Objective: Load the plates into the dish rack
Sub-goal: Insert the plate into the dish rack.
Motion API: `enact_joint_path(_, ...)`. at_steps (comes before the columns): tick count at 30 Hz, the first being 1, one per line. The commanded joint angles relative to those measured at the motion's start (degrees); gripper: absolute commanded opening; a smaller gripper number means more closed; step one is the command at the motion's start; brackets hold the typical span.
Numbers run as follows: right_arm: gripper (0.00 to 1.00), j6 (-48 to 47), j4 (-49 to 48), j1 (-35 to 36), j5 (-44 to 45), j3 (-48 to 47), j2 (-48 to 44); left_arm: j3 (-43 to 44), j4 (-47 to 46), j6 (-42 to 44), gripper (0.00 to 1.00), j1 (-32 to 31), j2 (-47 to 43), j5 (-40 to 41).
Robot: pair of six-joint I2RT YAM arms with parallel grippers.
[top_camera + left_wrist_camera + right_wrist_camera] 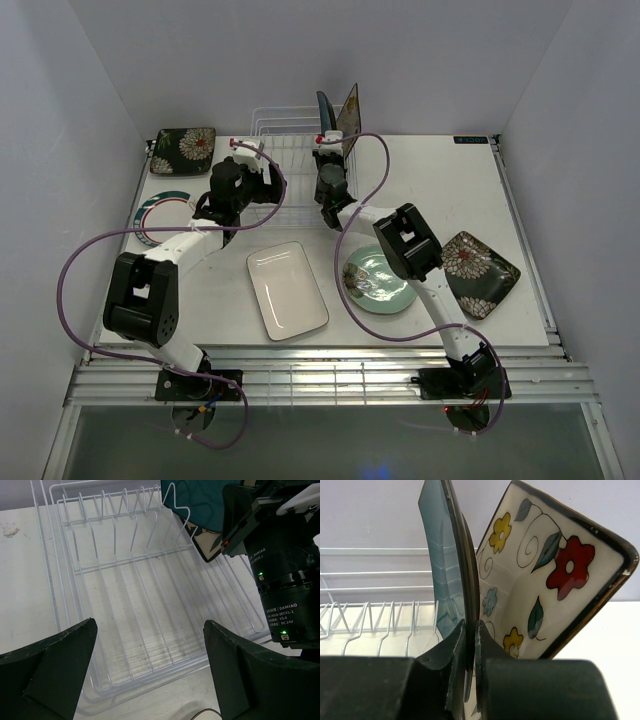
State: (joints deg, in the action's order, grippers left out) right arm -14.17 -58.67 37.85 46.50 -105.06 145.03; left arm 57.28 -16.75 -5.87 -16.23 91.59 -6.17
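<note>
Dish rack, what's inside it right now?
At its right end, the teal plate, pinched by the right gripper, and the cream floral plate leaning beside it. Their footing is hidden behind its fingers.

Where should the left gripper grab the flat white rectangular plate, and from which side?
I'd pinch the raised rim midway along the left long edge of the white rectangular plate, coming down from above with the open left gripper, one finger inside, one outside. It lies flat, face up, so only the rim offers a hold, and the round mint-green plate sits close on its right.
</note>
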Motion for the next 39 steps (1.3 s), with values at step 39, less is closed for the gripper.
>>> enact_joint_path(39,0.18,-2.5,-1.0,4.7,-1.1,0.8,-0.1,1.3,-0.8,-1.0,0.98,0.9,-3.3,-1.9)
